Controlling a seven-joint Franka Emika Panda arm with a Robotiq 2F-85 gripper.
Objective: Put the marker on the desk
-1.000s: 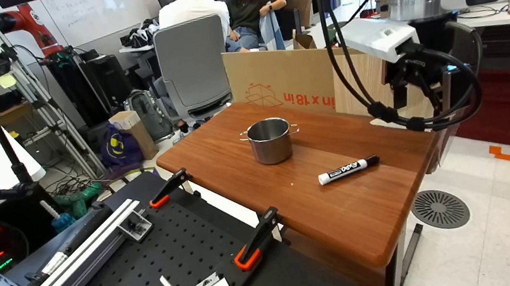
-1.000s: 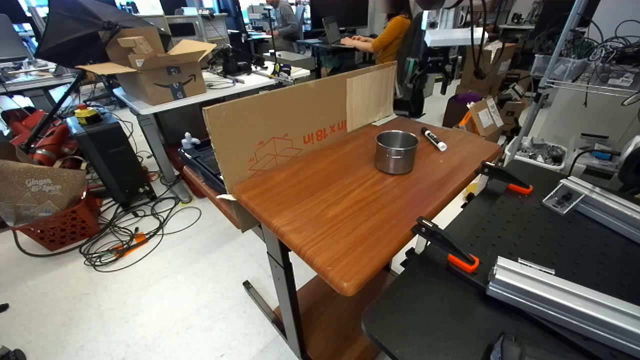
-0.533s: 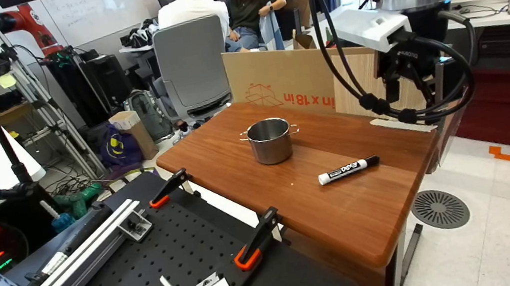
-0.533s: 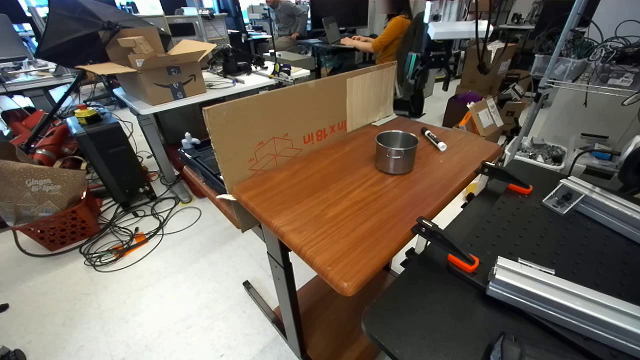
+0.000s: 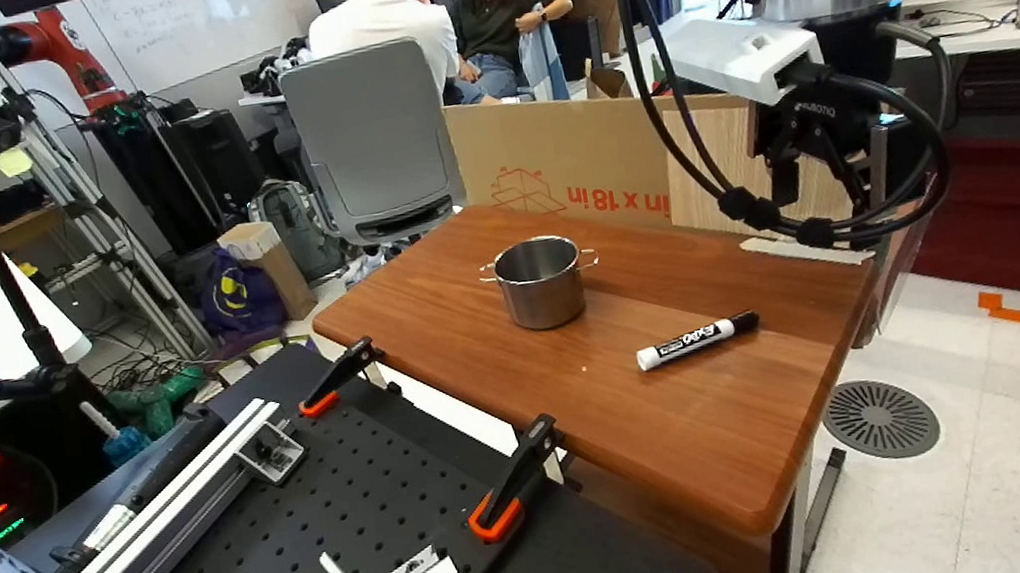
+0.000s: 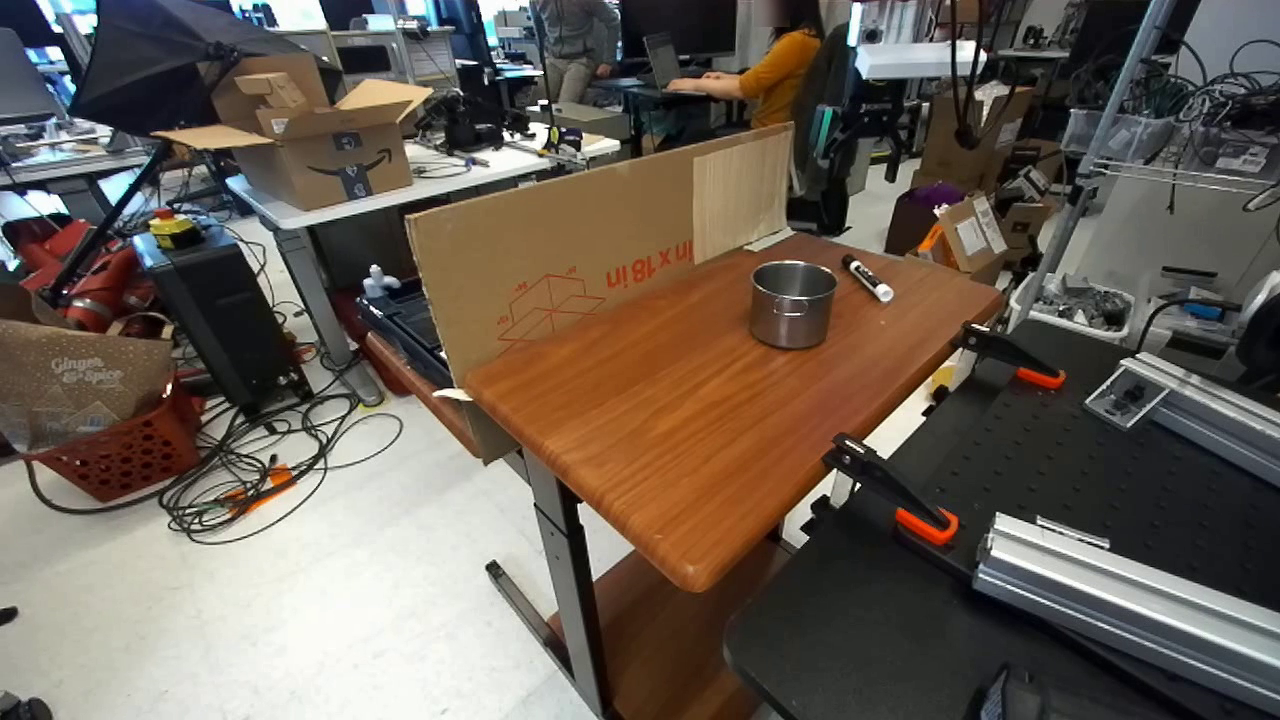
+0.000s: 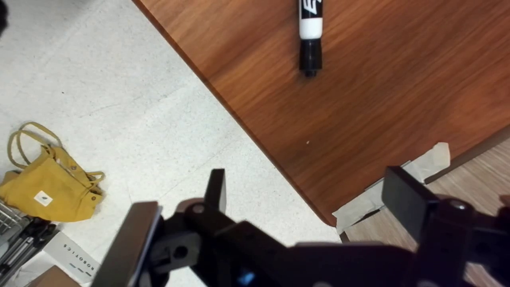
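While my gripper (image 7: 308, 193) hangs with its fingers spread wide, the marker (image 5: 698, 340) lies flat on the desk (image 5: 674, 434), apart from them. Beyond it the metal cup (image 5: 544, 299) stands upright; past the desk I see a grey chair (image 5: 371, 135).

Marker (image 5: 698, 340) on desk (image 6: 690, 400), apart from cup (image 5: 544, 297)

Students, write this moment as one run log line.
gripper: open, empty | Expo marker: lying on wooden desk | two-handled metal pot: upright, apart from marker
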